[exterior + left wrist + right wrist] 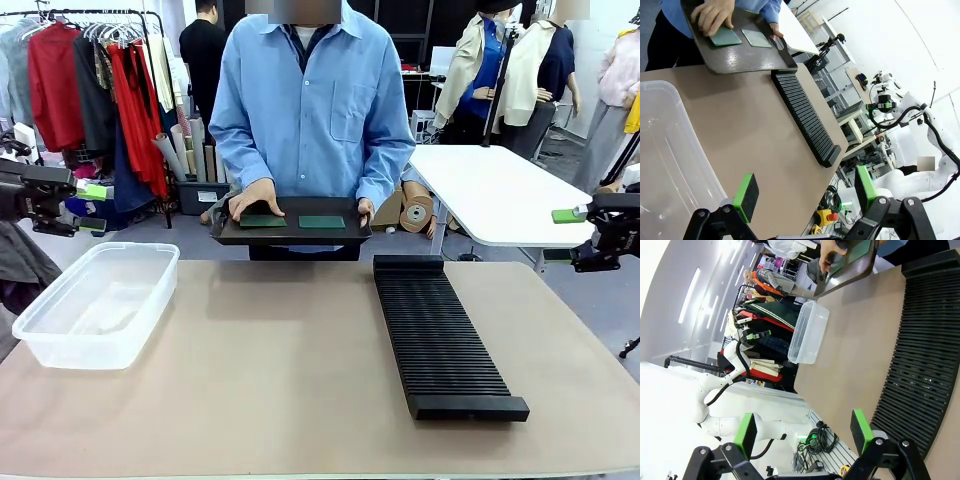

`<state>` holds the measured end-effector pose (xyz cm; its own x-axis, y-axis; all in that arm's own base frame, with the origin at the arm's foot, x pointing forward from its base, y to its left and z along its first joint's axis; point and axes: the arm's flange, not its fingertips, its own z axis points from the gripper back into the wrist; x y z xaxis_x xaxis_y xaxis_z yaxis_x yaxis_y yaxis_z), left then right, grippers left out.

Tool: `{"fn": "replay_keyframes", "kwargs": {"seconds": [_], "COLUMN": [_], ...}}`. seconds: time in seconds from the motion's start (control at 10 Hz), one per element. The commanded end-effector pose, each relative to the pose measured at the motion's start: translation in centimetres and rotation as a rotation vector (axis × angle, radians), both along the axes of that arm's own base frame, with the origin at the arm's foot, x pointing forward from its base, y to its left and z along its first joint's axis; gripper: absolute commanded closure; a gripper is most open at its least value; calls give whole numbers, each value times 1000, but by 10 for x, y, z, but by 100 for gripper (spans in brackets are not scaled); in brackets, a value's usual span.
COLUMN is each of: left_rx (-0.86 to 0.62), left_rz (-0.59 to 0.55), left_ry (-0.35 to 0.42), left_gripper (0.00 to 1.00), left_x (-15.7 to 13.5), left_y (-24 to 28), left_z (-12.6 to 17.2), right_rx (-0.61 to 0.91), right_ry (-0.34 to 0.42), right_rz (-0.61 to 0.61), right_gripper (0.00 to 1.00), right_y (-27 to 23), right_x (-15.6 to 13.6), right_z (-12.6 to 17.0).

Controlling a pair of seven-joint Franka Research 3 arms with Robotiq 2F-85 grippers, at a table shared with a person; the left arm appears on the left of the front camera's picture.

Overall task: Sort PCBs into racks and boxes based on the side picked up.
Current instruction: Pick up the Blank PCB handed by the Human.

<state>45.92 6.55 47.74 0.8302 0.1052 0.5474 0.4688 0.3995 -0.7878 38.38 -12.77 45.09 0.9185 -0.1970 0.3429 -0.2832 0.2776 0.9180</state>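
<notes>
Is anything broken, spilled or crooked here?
No, nothing stands out. The clear tub sits upright on the table, the black rack lies flat and straight, and two green boards lie flat, side by side, on the tray the person holds.

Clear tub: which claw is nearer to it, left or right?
Left. The left claw hangs by the far-left corner of the clear tub; the right claw is across the table, beyond the rack.

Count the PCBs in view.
2 PCBs, both flat on the black tray the person holds at the table's far side: one partly under the person's hand, the other beside it.
</notes>
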Motion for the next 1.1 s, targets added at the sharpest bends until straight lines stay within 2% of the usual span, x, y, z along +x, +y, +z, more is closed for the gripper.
{"fn": "replay_keyframes", "kwargs": {"seconds": [0.0,1.0], "left_rx": [-2,-2], "left_rz": [0,0], "left_ry": [2,2], "left_gripper": [0,0], "left_x": [-1,-1], "left_y": [0,0], "left_z": [0,0], "right_rx": [7,7], "right_ry": [-2,-2], "right_rz": [3,3], "right_gripper": [0,0], "right_y": [0,0], "right_x": [0,0], "right_z": [2,2]}}
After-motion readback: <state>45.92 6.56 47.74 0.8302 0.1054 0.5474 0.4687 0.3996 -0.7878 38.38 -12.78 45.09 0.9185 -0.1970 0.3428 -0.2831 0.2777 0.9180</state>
